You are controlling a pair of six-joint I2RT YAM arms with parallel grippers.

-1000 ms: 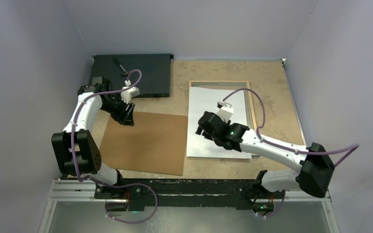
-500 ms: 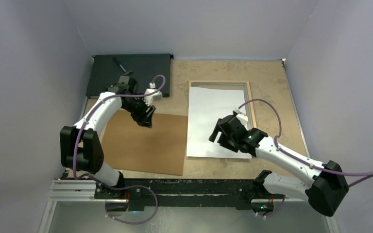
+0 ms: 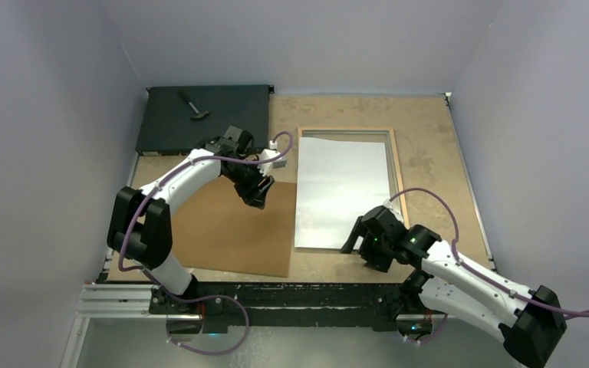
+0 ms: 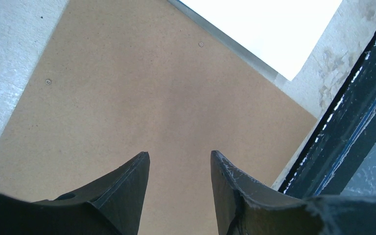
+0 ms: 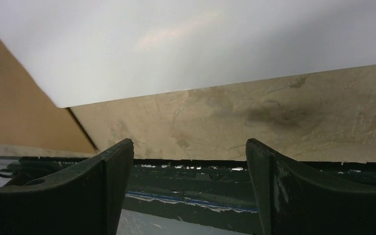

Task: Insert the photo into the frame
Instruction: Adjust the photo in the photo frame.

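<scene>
Bench (image 3: 429,138): tan, stained top, enclosed by pale walls; a black mounting rail (image 3: 299,295) runs along its near edge.

Fibreboard backing panel (image 3: 215,230): plain brown, lying flat on the bench at the near left; its right edge lies just beside the left edge of the photo; the left wrist view shows two small fasteners in its surface (image 4: 152,98).

Flat black box (image 3: 169,123): far-left corner of the bench, well apart from the frame.

Frame (image 3: 396,169): lying flat at centre-right with the bare light-wood side up; far rail and right rail visible; left rail and near rail covered.

Photo (image 3: 341,192): white back up, resting on the frame; it covers the left rail and runs past the near end onto the bench; a strip of the frame's opening shows along its right side; not squared in the opening.

Left end effector (image 3: 257,195): poised over the far-right corner of the backing panel; fingers partly parted with nothing between them (image 4: 178,156); released.

Right end effector (image 3: 359,257): at the near edge of the photo, over bare bench; fingers spread wide, nothing held (image 5: 188,144); released.

Small hammer-like tool (image 3: 193,105): lying on the black box.
</scene>
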